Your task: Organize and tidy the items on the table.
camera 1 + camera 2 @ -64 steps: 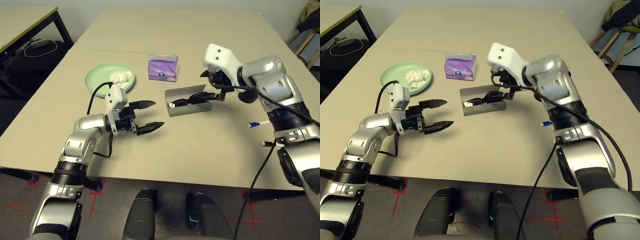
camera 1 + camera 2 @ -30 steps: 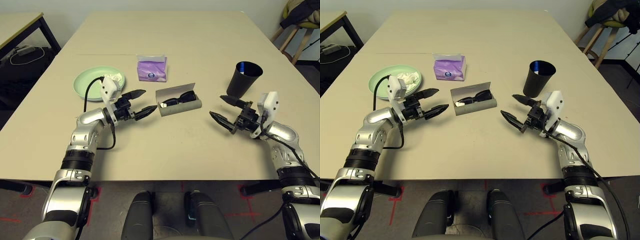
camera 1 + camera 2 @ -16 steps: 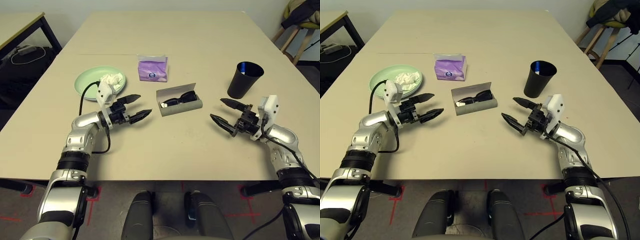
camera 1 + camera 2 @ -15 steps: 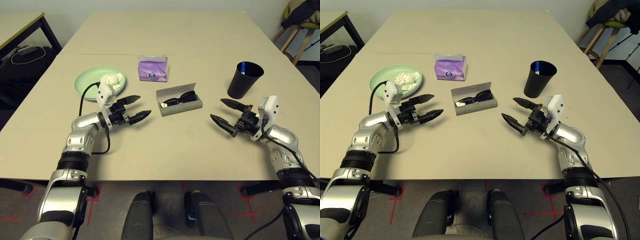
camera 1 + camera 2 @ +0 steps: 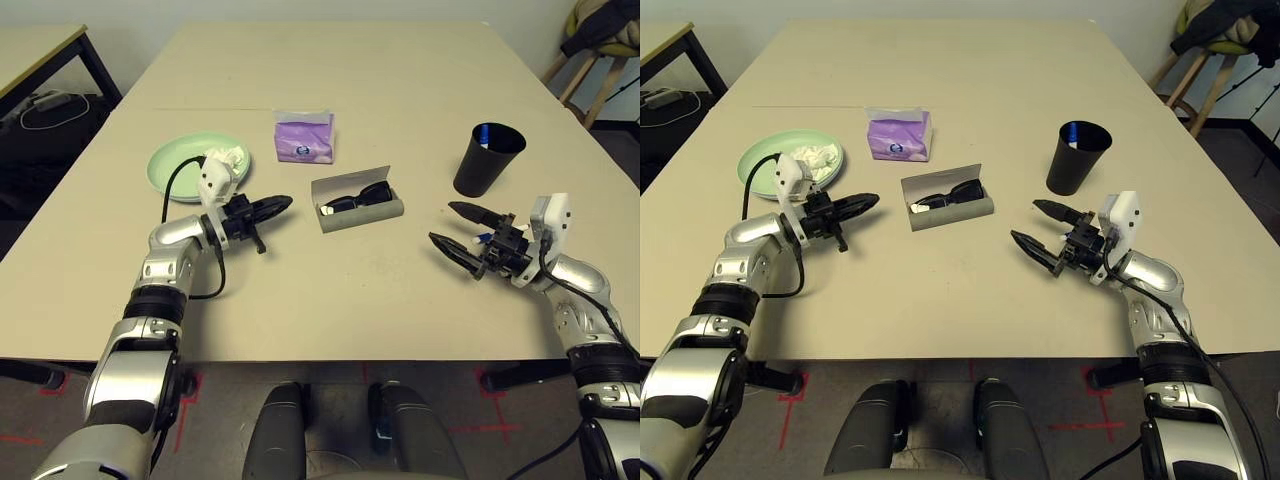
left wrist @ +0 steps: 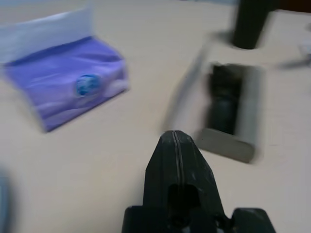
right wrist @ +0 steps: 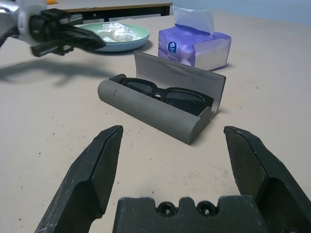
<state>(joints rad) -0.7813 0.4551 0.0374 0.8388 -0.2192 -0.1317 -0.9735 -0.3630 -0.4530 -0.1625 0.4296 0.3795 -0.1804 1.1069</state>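
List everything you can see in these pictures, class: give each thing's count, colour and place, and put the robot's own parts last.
Table: one, beige, under everything.
Plate: one, pale green, left side of the table.
Tissue: one, white, crumpled, on the plate.
Packet: one, purple, right of the plate.
Case: one, grey, open, centre of the table.
Sunglasses: one pair, black, in the case.
Cup: one, black, right side, something blue inside.
Small table: one, beige with black legs, far left.
Stool: one, wooden, far right, with dark cloth on it.
Left pincer: black, shut, empty, left of the case.
Right pincer: black, open, empty, near the cup.
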